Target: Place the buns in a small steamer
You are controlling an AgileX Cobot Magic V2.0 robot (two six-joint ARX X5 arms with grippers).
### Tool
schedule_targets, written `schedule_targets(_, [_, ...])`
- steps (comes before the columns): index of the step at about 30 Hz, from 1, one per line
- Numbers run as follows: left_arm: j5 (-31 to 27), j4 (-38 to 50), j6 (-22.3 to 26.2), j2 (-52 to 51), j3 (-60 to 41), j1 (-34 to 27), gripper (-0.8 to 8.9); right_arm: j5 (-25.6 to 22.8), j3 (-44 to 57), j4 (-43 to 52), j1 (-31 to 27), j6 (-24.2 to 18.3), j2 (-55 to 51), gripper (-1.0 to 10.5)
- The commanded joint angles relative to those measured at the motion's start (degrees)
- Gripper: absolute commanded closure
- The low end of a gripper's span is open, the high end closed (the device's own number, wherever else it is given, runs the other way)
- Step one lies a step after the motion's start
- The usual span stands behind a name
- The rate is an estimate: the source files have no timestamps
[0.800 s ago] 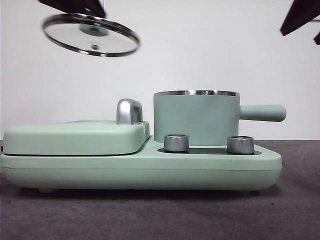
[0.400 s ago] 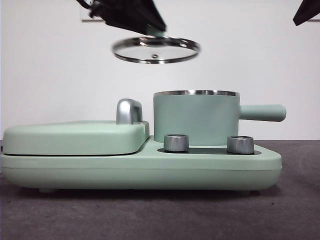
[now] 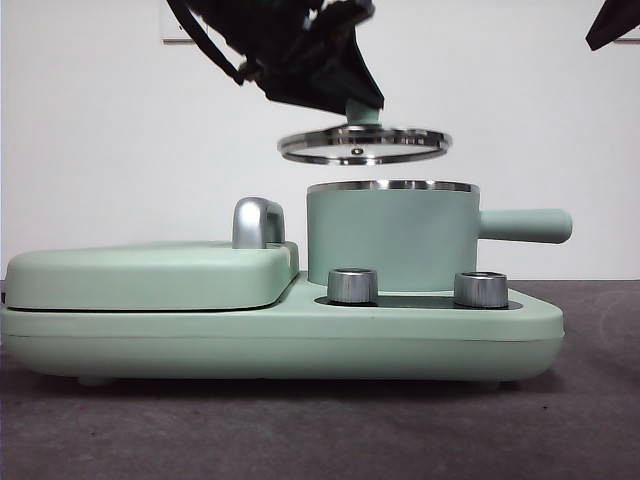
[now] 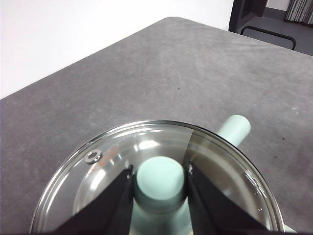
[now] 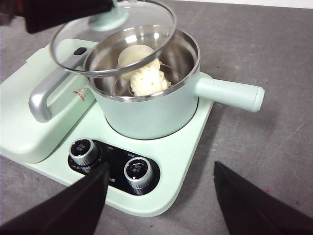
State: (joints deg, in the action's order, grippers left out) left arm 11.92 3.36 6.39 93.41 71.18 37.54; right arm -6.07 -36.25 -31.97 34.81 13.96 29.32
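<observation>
The small steamer (image 3: 390, 240), a mint-green pot with a steel rim and side handle, stands on the cooker base. In the right wrist view both buns lie inside the steamer (image 5: 142, 115): the smooth one (image 5: 133, 55) and the ridged one (image 5: 149, 81). My left gripper (image 4: 160, 171) is shut on the green knob of the glass lid (image 4: 112, 161). It holds the lid (image 3: 365, 145) nearly level, a little above the pot's rim and slightly off toward the griddle side. My right gripper (image 5: 161, 169) hangs open and empty, high above the control knobs.
The mint-green cooker base (image 3: 300, 335) carries a flat griddle lid (image 3: 150, 275) with a chrome handle (image 3: 257, 222) beside the pot. Two metal dials (image 3: 352, 285) (image 3: 481, 289) sit on its front. Grey table lies around it; a black tip (image 3: 612, 20) shows at the top right.
The left gripper has carried the glass lid from the upper left rightward and down, to just above the pot. The lid has levelled out. The right arm stays put.
</observation>
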Motion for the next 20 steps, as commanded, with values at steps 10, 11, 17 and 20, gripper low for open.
schedule_targets(10, [0.6, 5.6, -0.1, 4.0, 2.6, 0.9, 7.99, -0.5, -0.4, 0.4, 0.4, 0.7, 0.2, 6.2])
schedule_targets(11, [0.7, 5.6, -0.1, 4.3, 2.7, 1.2, 7.99, -0.6, -0.4, 0.4, 0.4, 0.7, 0.2, 6.2])
schedule_targets(17, [0.7, 5.9, 0.0, 5.7, 3.6, 2.2, 7.99, -1.6, -0.4, 0.3, 0.4, 0.6, 0.2, 6.2])
schedule_targets(20, [0.7, 6.0, 0.0, 6.1, 3.7, 2.3, 7.99, -1.6, -0.4, 0.3, 0.4, 0.6, 0.2, 6.2])
